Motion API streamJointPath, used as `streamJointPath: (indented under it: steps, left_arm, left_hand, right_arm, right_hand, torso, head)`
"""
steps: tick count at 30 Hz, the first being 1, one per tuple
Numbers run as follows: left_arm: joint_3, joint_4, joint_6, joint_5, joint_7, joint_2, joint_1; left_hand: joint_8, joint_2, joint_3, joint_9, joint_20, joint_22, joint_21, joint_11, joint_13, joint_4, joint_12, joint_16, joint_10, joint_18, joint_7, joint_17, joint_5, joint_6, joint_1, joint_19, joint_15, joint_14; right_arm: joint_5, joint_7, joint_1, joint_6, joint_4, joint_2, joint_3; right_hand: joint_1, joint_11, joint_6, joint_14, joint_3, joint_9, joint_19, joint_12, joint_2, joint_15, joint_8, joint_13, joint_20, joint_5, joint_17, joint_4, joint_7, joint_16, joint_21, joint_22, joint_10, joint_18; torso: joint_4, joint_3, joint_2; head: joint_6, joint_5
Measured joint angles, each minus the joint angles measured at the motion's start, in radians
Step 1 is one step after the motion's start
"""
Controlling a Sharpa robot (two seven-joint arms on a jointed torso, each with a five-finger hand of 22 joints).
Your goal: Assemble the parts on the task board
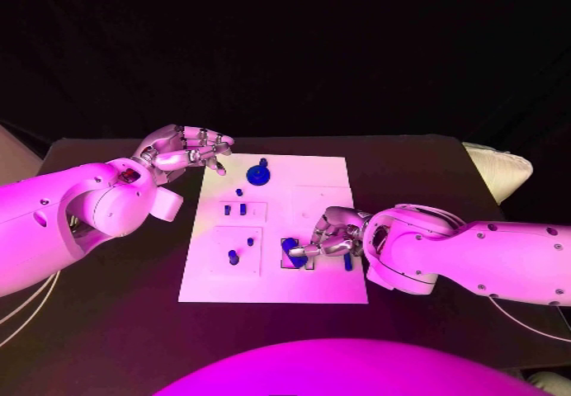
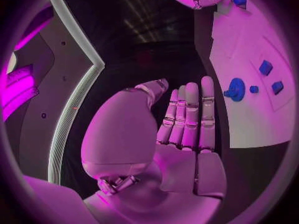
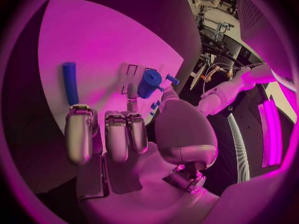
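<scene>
Several small blue parts are spread over the flat white task board [image 1: 321,177] at the middle of the black table [image 1: 417,165]. A short blue cylinder [image 1: 293,252] at the board's near right is pinched by the right hand [image 1: 330,238]. Beside it a blue rod [image 1: 347,262] lies flat. The left hand [image 1: 185,149] is held empty, fingers loosely apart, beyond the board's far left corner, near a round blue knob [image 1: 260,173].
</scene>
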Motion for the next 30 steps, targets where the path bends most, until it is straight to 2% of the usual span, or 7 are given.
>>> streamJointPath:
  steps: [11,15,24,28,30]
  left_arm:
    - [0.000,-0.001,0.000,0.000,0.000,0.000,0.000]
    - [0.000,-0.002,0.000,0.000,-0.001,0.001,0.000]
    - [0.000,-0.002,0.000,0.000,-0.001,0.002,0.000]
    - [0.000,-0.003,0.000,0.000,-0.001,0.002,0.000]
    - [0.000,-0.003,0.000,0.000,-0.001,0.002,0.000]
  left_hand:
    - [0.000,0.000,0.000,0.000,0.000,0.000,0.000,0.000,0.000,0.000,0.000,0.000,0.000,0.000,0.000,0.000,0.000,0.000,0.000,0.000,0.000,0.000]
    - [0.000,0.000,-0.003,0.000,0.003,-0.001,0.000,0.000,0.000,0.003,-0.004,0.000,0.000,0.000,0.000,0.000,0.000,0.000,0.000,0.003,0.000,0.000]
    - [0.000,0.000,-0.003,0.000,0.004,-0.001,0.000,0.000,0.000,0.003,-0.004,0.000,0.000,0.000,0.000,0.000,0.000,0.000,0.000,0.004,0.000,0.000]
    - [0.000,0.000,-0.003,0.000,0.004,-0.001,0.000,0.000,0.000,0.003,-0.004,0.000,0.000,0.000,0.000,0.000,0.000,0.000,0.000,0.004,0.000,0.000]
    - [0.000,0.000,-0.003,0.000,0.004,-0.001,0.000,0.000,0.000,0.003,-0.004,0.000,0.000,0.000,0.000,0.000,0.000,0.000,0.000,0.004,0.000,0.000]
  right_arm:
    - [0.017,0.018,0.000,-0.008,0.029,-0.016,0.000]
    - [0.027,0.024,0.000,-0.008,0.032,-0.009,0.000]
    - [0.044,0.035,-0.002,-0.007,0.023,0.020,0.000]
    - [0.047,0.038,-0.002,-0.006,0.020,0.022,0.000]
    - [0.047,0.040,-0.002,-0.006,0.018,0.022,0.000]
  right_hand:
    - [0.004,0.000,0.000,0.000,0.000,0.001,0.000,0.000,0.015,0.000,0.004,0.000,0.000,0.014,0.000,0.000,0.000,0.000,0.005,0.000,0.000,0.000]
    - [0.008,0.000,0.000,0.000,0.000,0.001,0.000,0.005,0.018,0.000,0.004,0.000,0.000,0.018,0.001,0.000,0.000,0.000,0.011,0.000,0.000,0.000]
    - [0.036,0.000,0.000,0.000,0.003,0.002,0.000,0.005,0.046,0.000,0.008,0.000,0.000,0.026,0.001,-0.003,0.000,0.000,0.012,0.001,0.000,0.000]
    - [0.070,0.000,0.000,0.000,0.003,0.002,0.000,0.005,0.052,0.000,0.008,0.000,0.000,0.037,0.001,-0.003,0.000,0.000,0.012,0.001,0.000,0.000]
    - [0.125,0.000,-0.003,0.000,-0.002,0.002,0.000,0.005,0.054,0.000,0.008,0.000,0.000,0.055,0.001,-0.007,-0.003,0.000,0.012,0.001,0.000,0.000]
  torso:
    - [0.0016,0.0002,0.000]
    - [0.0022,-0.0009,0.000]
    - [0.0034,-0.0017,0.000]
    - [0.0037,-0.0023,0.000]
    - [0.0035,-0.0023,-0.001]
  head:
    - [0.000,-0.002]
    - [0.000,-0.004]
    - [0.000,-0.008]
    - [0.000,-0.006]
    - [0.000,-0.004]
